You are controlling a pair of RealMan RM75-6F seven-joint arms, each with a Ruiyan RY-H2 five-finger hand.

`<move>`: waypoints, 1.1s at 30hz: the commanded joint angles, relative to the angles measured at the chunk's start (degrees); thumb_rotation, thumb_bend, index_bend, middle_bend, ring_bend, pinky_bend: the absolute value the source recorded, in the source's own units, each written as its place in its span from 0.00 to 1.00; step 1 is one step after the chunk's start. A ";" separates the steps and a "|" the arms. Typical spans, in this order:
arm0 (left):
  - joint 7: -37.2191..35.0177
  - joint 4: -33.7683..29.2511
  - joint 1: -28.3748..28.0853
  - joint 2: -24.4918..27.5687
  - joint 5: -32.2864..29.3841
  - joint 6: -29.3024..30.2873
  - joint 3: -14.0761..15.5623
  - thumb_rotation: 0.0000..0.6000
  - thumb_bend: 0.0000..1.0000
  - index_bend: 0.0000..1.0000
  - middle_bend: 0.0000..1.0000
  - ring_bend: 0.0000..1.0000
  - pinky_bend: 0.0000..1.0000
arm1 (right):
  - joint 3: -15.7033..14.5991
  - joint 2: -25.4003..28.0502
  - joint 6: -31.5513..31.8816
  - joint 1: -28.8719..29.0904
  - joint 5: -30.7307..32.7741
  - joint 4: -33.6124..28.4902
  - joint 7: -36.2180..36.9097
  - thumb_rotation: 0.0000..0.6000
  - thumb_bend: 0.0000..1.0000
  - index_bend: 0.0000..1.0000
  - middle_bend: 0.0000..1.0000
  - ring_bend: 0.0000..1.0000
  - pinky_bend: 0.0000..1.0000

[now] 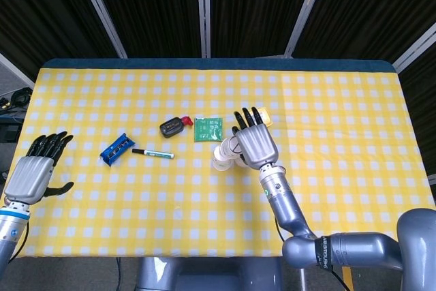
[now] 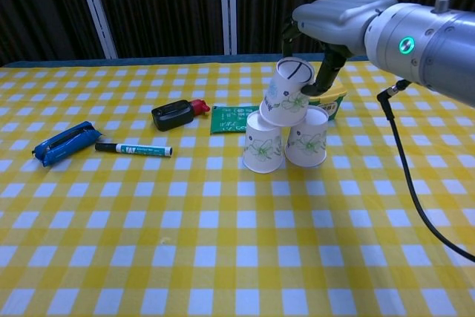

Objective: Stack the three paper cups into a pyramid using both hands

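Two white paper cups with green flower prints stand upside down side by side on the checked table: the left cup point(image 2: 263, 143) and the right cup point(image 2: 308, 137). My right hand point(image 2: 326, 26) holds a third cup point(image 2: 286, 93), tilted and upside down, just over the gap between them, its rim at their tops. In the head view that right hand point(image 1: 255, 144) covers most of the cups; the left cup point(image 1: 221, 157) and part of the held cup show. My left hand point(image 1: 34, 173) hovers open at the table's left edge, far from the cups.
A yellow-lidded green tub point(image 2: 331, 101) sits right behind the cups. A green card point(image 2: 232, 119), a black device with a red tip point(image 2: 174, 114), a marker point(image 2: 133, 150) and a blue object point(image 2: 65, 142) lie to the left.
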 commanded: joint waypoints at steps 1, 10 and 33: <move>0.09 0.06 -0.05 -0.02 -0.12 -0.12 -0.01 1.00 0.20 0.00 0.00 0.00 0.00 | -0.03 0.13 0.62 0.09 0.21 -0.13 -0.55 1.00 0.23 0.50 0.10 0.00 0.02; 0.42 -0.23 -0.02 0.09 -0.27 -0.13 0.04 1.00 0.20 0.00 0.00 0.00 0.00 | -0.16 0.77 1.36 0.56 3.23 -1.45 -3.07 1.00 0.23 0.49 0.08 0.00 0.02; 0.47 -0.45 0.08 0.38 -0.42 -0.01 0.04 1.00 0.20 0.00 0.00 0.00 0.00 | -1.00 2.43 3.32 0.97 3.30 -4.67 -4.04 1.00 0.17 0.19 0.00 0.00 0.00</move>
